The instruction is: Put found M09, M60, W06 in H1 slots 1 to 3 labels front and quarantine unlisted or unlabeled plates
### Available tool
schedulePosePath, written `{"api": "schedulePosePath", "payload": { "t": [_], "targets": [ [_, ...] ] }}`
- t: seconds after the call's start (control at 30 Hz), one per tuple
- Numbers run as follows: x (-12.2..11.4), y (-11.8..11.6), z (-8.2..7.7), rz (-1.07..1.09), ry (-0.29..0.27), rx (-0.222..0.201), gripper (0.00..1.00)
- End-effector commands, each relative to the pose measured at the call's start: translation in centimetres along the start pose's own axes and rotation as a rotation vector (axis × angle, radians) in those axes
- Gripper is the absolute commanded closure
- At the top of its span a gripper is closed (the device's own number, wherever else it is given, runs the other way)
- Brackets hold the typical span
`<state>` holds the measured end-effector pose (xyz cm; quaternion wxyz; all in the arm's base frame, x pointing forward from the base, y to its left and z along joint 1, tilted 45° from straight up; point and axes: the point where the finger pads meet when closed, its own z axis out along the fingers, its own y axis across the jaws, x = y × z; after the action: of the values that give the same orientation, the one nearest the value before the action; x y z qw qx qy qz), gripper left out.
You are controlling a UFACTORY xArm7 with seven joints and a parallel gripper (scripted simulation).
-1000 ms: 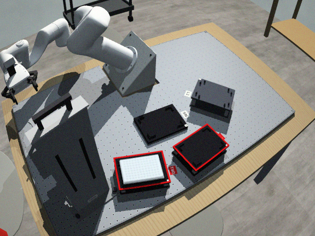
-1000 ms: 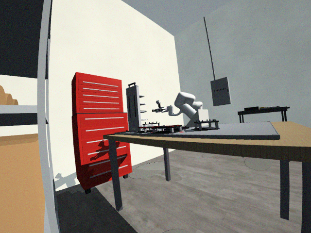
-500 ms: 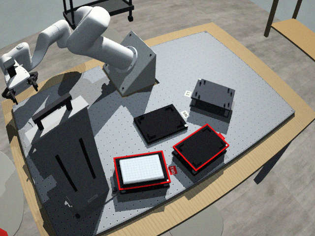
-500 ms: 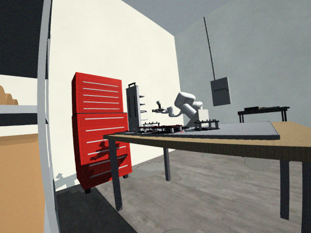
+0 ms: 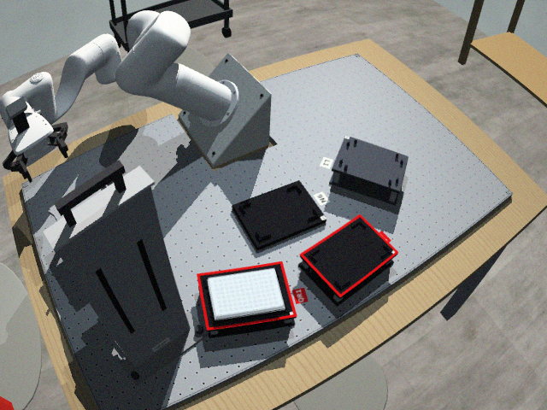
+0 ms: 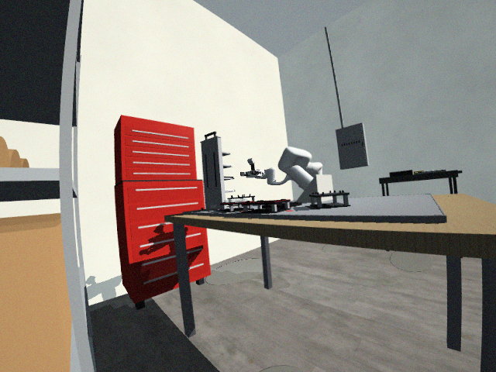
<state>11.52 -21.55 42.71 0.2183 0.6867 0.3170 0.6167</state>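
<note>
At the upper left of the top view the white arm (image 5: 154, 66) is seen reaching from its grey wedge-shaped mount (image 5: 247, 119) out past the corner of the grey perforated deck (image 5: 441, 145), and its gripper (image 5: 37, 149) is carried there with the black fingers spread fully apart and nothing between them. In the exterior view the same gripper (image 6: 250, 173) is seen level, near the open front of the tall plate rack (image 6: 211, 172) at the middle of the frame, facing its shelves without touching them. In the top view the rack (image 5: 119, 247) is shown at the lower left as a dark tower with a handle on top; its shelves are hidden from this angle, so what is stored in them cannot be told. A white well plate (image 5: 245, 293) is found at the lower middle of the frame, seated flat in a red-framed nest (image 5: 202, 291). A second red-framed nest (image 5: 349, 254) is placed to its right, a flat black nest (image 5: 278, 213) is set just above the two, and a raised grey nest (image 5: 370, 163) is seen further to the upper right. The deck is carried on a wooden table (image 5: 499, 145), and a red tool cabinet (image 6: 158, 200) is visible behind the rack in the exterior view.
</note>
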Motion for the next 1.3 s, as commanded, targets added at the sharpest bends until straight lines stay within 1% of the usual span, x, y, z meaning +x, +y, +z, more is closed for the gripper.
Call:
{"api": "schedulePosePath", "payload": {
  "t": [0.0,0.1,0.17,0.67,0.73,1.23,1.27],
  "targets": [
    [0.8,0.0,1.0,-0.002,-0.002,0.0,0.0],
    [1.4,0.1,1.6,-0.002,-0.002,0.0,0.0],
    [1.4,0.1,1.6,-0.002,-0.002,0.0,0.0],
    [3.9,0.1,4.7,-0.002,-0.002,-0.001,0.0],
    [3.9,0.1,4.7,-0.002,-0.002,-0.001,0.0],
    [6.4,0.1,7.8,-0.002,-0.002,-0.001,0.0],
    [6.4,0.1,7.8,-0.002,-0.002,-0.001,0.0]
  ]
}}
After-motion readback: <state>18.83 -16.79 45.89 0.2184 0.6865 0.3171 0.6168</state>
